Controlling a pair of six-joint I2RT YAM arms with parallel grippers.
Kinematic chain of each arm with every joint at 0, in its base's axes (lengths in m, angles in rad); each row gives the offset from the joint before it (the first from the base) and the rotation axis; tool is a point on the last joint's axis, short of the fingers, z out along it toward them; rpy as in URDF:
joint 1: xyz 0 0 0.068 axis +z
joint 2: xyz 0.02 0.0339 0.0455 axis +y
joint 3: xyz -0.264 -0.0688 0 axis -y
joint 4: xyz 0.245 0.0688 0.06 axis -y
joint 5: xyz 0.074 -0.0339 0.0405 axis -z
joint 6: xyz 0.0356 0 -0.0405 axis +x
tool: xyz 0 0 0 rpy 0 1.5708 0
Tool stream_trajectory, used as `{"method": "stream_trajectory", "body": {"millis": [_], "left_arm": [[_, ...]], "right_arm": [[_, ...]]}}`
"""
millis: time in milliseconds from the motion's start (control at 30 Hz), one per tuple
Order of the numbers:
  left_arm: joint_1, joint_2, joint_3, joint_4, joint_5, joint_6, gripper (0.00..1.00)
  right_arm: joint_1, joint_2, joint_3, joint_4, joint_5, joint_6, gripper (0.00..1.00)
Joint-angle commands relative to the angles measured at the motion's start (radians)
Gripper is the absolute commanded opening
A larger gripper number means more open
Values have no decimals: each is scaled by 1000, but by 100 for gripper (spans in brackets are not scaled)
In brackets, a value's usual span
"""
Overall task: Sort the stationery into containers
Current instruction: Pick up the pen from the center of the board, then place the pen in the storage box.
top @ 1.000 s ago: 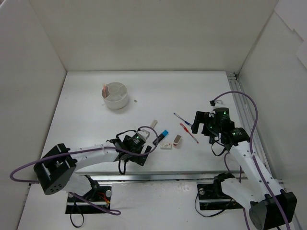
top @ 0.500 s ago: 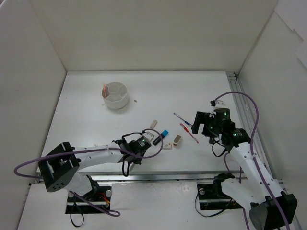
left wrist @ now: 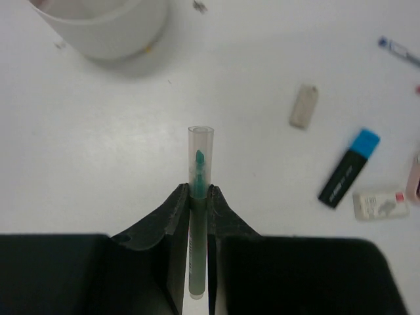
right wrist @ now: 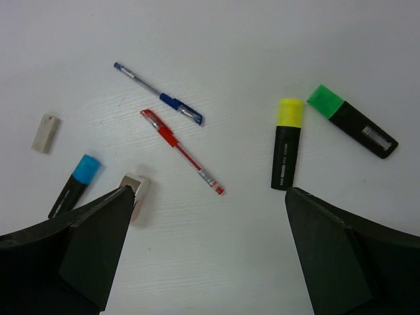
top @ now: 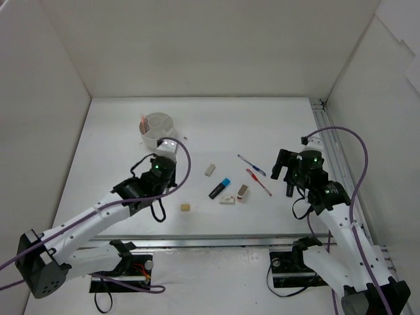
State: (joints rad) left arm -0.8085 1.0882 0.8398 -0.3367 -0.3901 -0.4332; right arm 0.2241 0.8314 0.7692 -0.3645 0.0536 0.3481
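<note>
My left gripper (left wrist: 200,194) is shut on a thin pen (left wrist: 200,164) with a clear cap and a green tip, held above the table. In the top view this gripper (top: 167,149) hangs just in front of the round white pot (top: 159,129), whose wall (left wrist: 108,29) shows at the upper left of the left wrist view. A pink pen (top: 142,123) stands in the pot. My right gripper (right wrist: 209,191) is open over bare table, near a red pen (right wrist: 182,151), a blue pen (right wrist: 157,93), a yellow-capped marker (right wrist: 287,143) and a green-capped marker (right wrist: 352,121).
Mid-table lie a blue-capped marker (top: 220,188), a beige eraser (top: 210,170), a white eraser (top: 228,200), a sleeved eraser (top: 243,192) and a small beige eraser (top: 186,207). White walls enclose the table; a metal rail (top: 335,154) runs along its right edge.
My left gripper closed on the pen near the blue-capped marker, then carried it up and left to the pot. The small beige eraser is now uncovered. The right arm shifted slightly right.
</note>
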Motion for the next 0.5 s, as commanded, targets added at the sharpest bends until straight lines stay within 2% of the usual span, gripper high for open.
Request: {"method": "stream_trajectory", "body": {"millis": [0, 167, 200, 300, 333, 467], "left_arm": [[109, -31, 111, 94, -38, 120, 3], [271, -48, 137, 211, -18, 263, 4], [354, -47, 148, 247, 49, 287, 4], [472, -28, 159, 329, 169, 306, 4], [536, -8, 166, 372, 184, 329, 4], [646, 70, 228, 433, 238, 404, 3]], "right_arm": [[-28, 17, 64, 22, 134, 63, 98], [-84, 66, 107, 19, 163, 129, 98], [-94, 86, 128, 19, 138, 129, 98], [-109, 121, 171, 21, 66, 114, 98], [-109, 126, 180, 19, 55, 105, 98], [-111, 135, 205, 19, 55, 103, 98]]}}
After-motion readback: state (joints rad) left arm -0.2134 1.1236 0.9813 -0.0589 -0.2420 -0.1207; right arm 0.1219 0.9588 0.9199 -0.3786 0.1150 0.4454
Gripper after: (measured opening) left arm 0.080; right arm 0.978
